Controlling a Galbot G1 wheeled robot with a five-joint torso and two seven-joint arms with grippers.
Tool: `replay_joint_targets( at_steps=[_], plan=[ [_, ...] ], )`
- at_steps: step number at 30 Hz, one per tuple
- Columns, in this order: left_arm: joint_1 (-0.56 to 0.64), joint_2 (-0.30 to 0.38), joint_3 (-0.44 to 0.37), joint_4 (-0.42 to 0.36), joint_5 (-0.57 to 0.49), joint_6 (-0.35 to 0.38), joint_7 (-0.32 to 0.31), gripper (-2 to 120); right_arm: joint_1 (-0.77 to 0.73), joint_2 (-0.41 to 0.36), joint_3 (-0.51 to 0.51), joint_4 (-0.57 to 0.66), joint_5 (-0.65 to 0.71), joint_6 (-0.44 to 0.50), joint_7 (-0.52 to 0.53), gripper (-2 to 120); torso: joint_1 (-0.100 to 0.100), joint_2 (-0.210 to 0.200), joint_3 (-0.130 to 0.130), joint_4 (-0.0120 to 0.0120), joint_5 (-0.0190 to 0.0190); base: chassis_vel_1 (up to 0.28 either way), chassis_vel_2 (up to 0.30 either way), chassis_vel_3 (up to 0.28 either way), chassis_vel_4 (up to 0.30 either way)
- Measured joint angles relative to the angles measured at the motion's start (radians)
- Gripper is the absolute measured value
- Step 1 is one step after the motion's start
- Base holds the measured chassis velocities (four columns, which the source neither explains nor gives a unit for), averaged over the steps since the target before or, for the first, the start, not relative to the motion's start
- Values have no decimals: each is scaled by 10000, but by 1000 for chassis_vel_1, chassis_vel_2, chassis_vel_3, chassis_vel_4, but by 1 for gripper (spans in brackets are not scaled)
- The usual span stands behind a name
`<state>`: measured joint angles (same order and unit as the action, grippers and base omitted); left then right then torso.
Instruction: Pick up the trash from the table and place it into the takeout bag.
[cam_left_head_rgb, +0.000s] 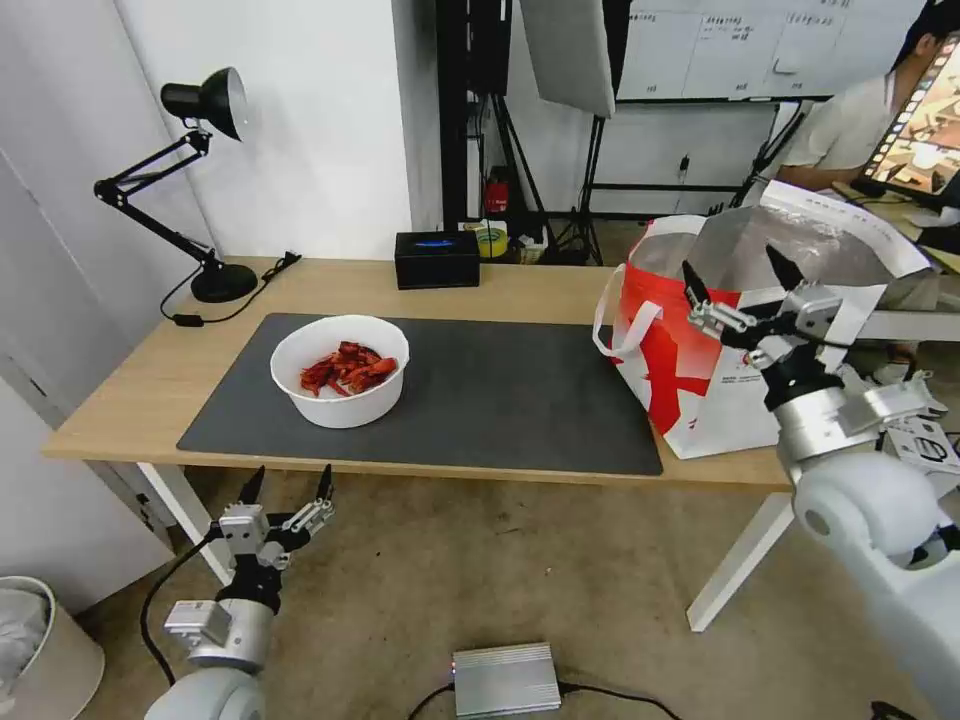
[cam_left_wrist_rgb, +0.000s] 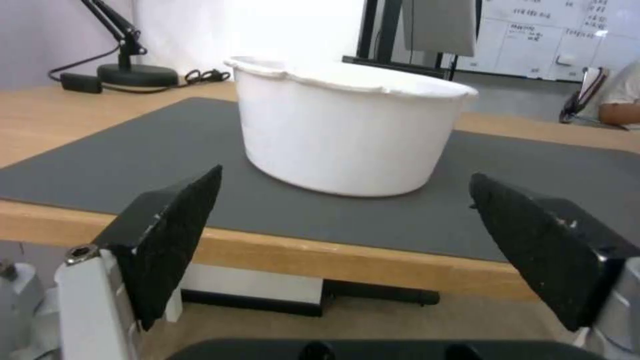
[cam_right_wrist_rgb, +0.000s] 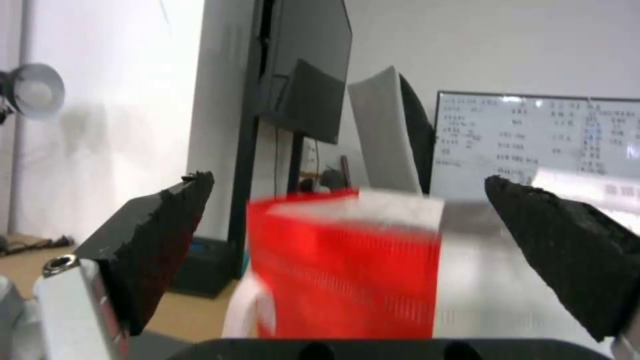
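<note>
A white bowl (cam_left_head_rgb: 340, 371) of red shells sits on the dark grey mat (cam_left_head_rgb: 480, 400) of the light wooden table (cam_left_head_rgb: 150, 390); in the left wrist view the bowl (cam_left_wrist_rgb: 347, 135) stands straight ahead beyond the table edge. My left gripper (cam_left_head_rgb: 287, 484) (cam_left_wrist_rgb: 340, 225) hangs open and empty in front of the table's near edge, below the bowl. The white takeout bag (cam_left_head_rgb: 700, 370) (cam_right_wrist_rgb: 347, 270) with its red graphic stands open at the table's right end, foil lining showing. My right gripper (cam_left_head_rgb: 740, 270) (cam_right_wrist_rgb: 347, 215) is open and empty, raised over the bag's mouth.
A black rectangular box (cam_left_head_rgb: 437, 259) sits at the table's back edge, a black desk lamp (cam_left_head_rgb: 200, 180) at the back left. A silver box (cam_left_head_rgb: 505, 680) lies on the floor and a pale bin (cam_left_head_rgb: 40, 640) stands at the lower left.
</note>
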<state>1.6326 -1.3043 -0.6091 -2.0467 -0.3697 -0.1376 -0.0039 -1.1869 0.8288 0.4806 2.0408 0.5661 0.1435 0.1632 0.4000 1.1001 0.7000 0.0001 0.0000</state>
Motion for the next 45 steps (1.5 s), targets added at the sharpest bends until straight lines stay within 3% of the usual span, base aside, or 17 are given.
replay_joint_targets(
  at_steps=[14,25,38,45],
  plan=[
    [-64,104,57,-15,-36,32,-16,100,-1289,1584,194,-89,-986,713,-132,100,0,0,0,-1,-1,0,0,0,0],
    [-192,181,-30,-57,-265,98,-39,100,-2377,3767,656,-241,-2052,1133,-355,100,0,0,0,0,-1,0,0,0,0],
    [-305,282,-52,32,-408,126,-40,100,-3523,5145,219,-41,-2670,1104,-347,100,0,0,-1,0,-1,0,0,0,0],
    [-408,340,-48,55,-480,157,-39,100,-3973,5516,57,-38,-3352,924,-336,100,0,0,0,-2,0,0,0,0,0]
  ],
)
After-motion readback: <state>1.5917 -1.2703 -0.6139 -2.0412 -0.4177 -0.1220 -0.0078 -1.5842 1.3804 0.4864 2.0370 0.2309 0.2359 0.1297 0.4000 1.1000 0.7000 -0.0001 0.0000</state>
